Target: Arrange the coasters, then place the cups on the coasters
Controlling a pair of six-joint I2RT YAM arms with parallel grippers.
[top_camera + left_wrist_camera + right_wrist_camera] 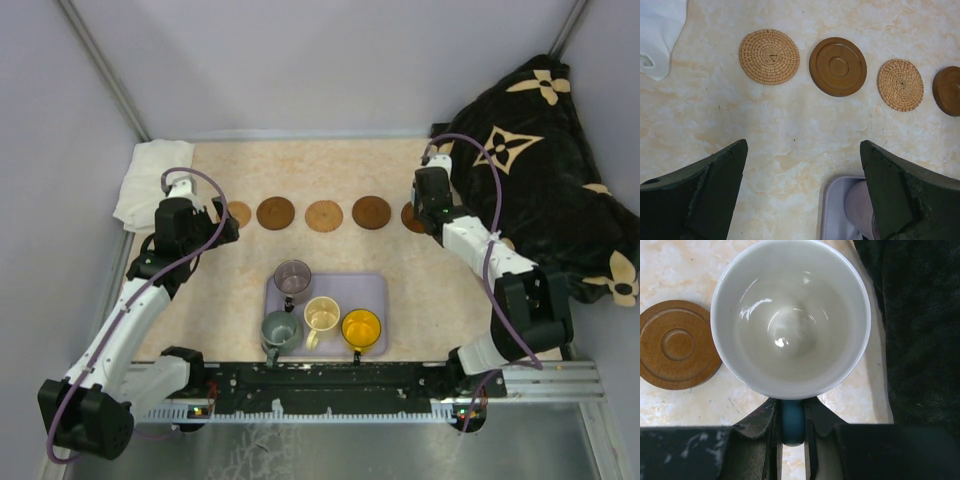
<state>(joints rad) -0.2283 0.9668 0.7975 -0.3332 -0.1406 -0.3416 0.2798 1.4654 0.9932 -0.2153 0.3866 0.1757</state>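
Five coasters lie in a row across the table: a woven tan one (769, 56), a dark brown one (838, 66), a second woven one (900, 85), another brown one (947, 91), and the rightmost (411, 218), half hidden under my right gripper (425, 208). That gripper (792, 407) is shut on the blue handle (792, 422) of the white cup (790, 320), which is upright beside a brown coaster (677, 345). My left gripper (804, 145) hangs open over bare table near the row's left end. Purple (293, 277), cream (322, 315), yellow (361, 328) and grey-green (280, 330) cups stand on the tray.
The lavender tray (375, 290) sits at the near middle; its corner (832, 200) shows under my left gripper. A white cloth (145, 180) lies at the far left. A black patterned blanket (540, 170) is heaped at the right, close to the white cup.
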